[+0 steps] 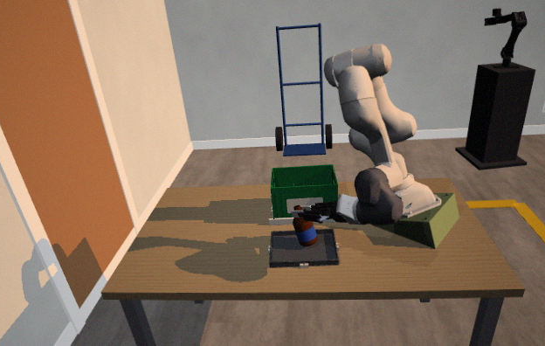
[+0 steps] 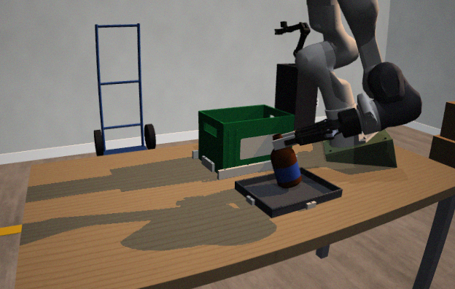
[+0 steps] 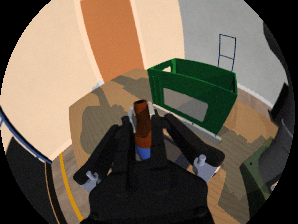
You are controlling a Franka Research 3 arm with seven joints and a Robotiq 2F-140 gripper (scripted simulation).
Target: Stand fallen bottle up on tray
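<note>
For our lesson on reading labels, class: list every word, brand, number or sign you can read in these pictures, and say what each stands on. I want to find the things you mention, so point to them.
No readable text anywhere.
Blue label on the brown bottle (image 1: 306,235) (image 2: 288,174) (image 3: 143,139): no lettering can be made out.
Pale panel on the green crate (image 1: 280,192) (image 2: 211,139) (image 3: 220,106): no lettering can be made out.
</note>
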